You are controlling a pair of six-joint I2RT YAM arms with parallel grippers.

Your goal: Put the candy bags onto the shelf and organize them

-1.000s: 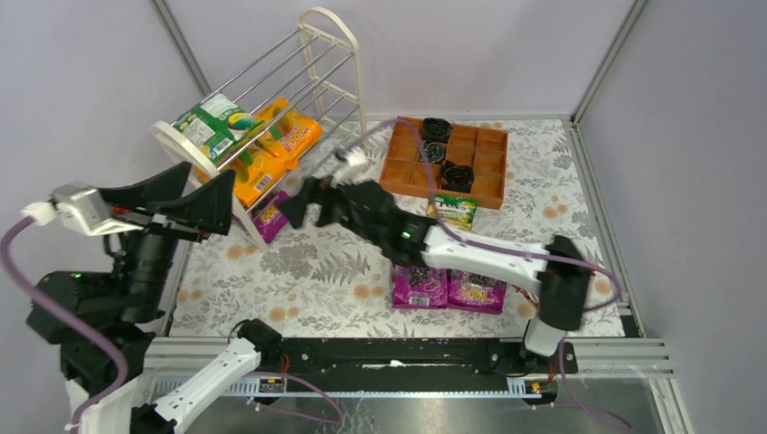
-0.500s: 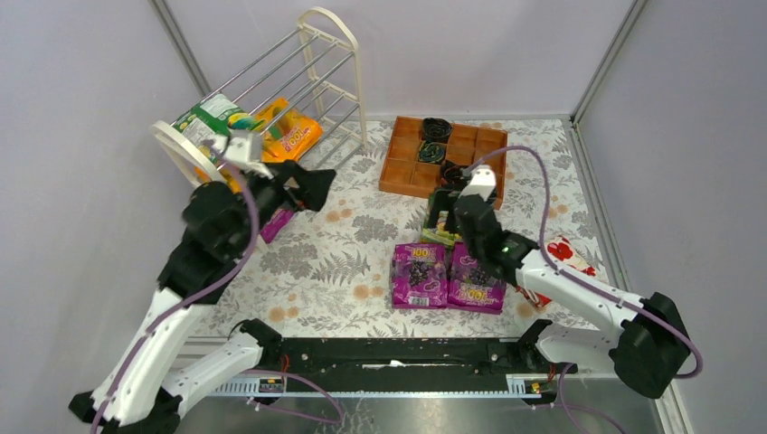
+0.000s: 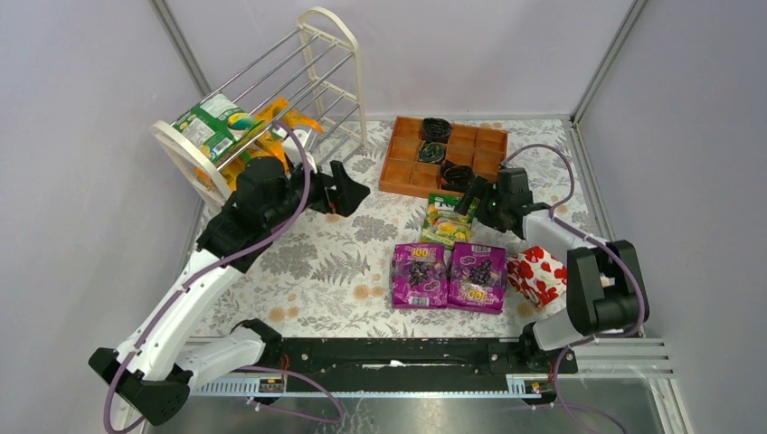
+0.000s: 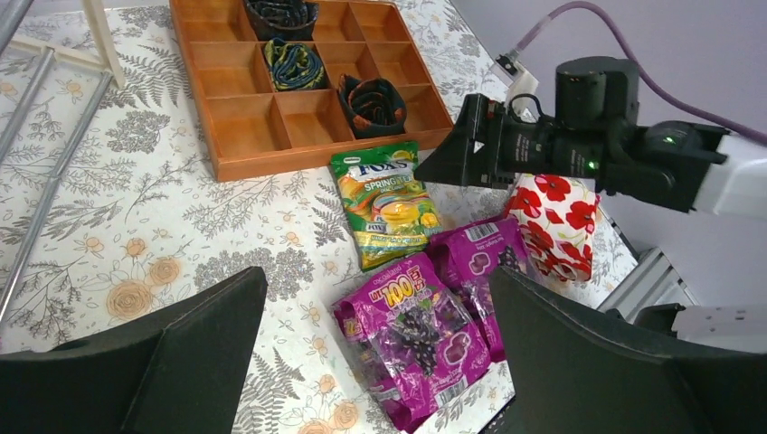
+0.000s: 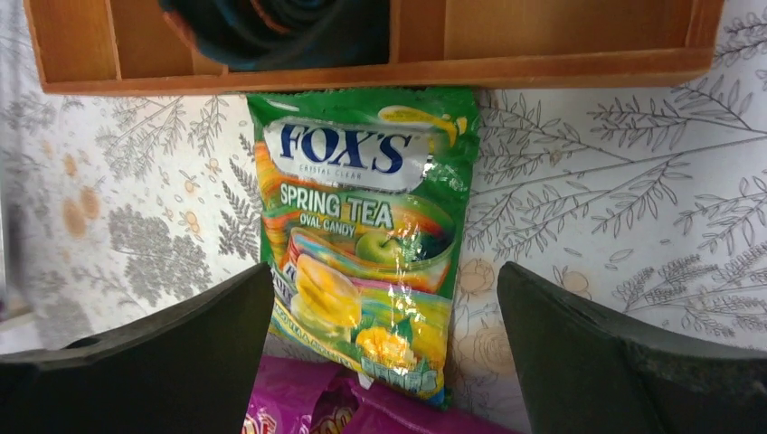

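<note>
Candy bags lie in two groups. At the far left, a shelved green bag (image 3: 210,122) and orange bags (image 3: 288,116) lean on the slanted rods of the shelf (image 3: 339,36); the tilt seems to keep them resting face-up. The left arm rises from its near base and crosses the shelf's front, hiding the lower tiers. Its left pincer (image 3: 348,192) hangs wide open and empty above the counter (image 3: 317,262), pointing right toward the loose bags.

In the middle, two purple bags (image 3: 419,276) lie flat, side by side and touching. A loose green bag (image 3: 449,220) lies just beyond them, top edge against the wooden tray (image 3: 493,194), lower edge overlapping the purple ones. The right arm bends in low from the right. Its right pincer (image 3: 475,201) is spread wide with a finger on either side of that bag, gripping nothing and probably lined up to close on it.
</note>
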